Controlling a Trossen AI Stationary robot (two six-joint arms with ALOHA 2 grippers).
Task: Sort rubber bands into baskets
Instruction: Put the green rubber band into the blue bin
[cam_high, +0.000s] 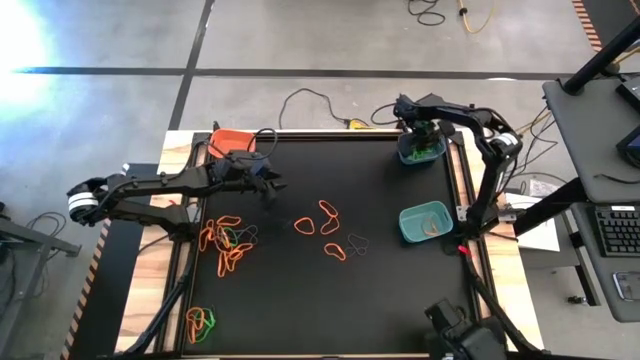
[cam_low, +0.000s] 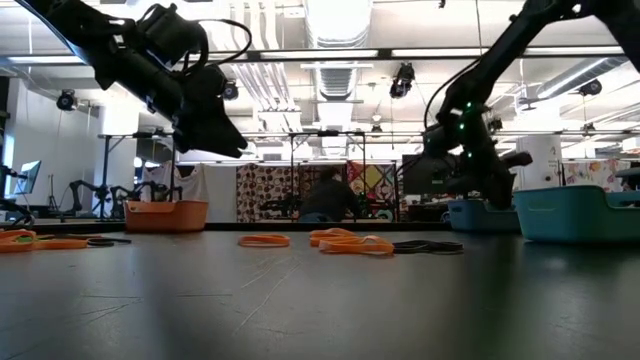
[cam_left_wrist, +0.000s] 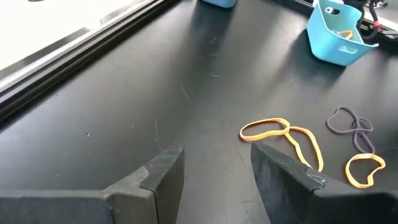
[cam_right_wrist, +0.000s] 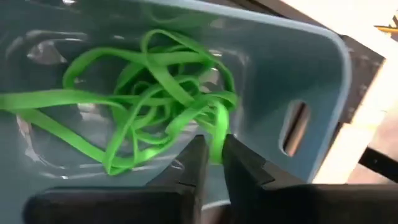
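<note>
High view: three baskets (cam_high: 426, 222), scattered rubber bands (cam_high: 329, 217).

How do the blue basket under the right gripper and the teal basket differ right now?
The blue basket sits at the mat's far right corner and holds a tangle of green bands; the teal basket sits nearer, along the right edge, and holds an orange band. The right gripper reaches into the blue basket; no gripper is at the teal basket. Both are small rectangular plastic baskets.
</note>
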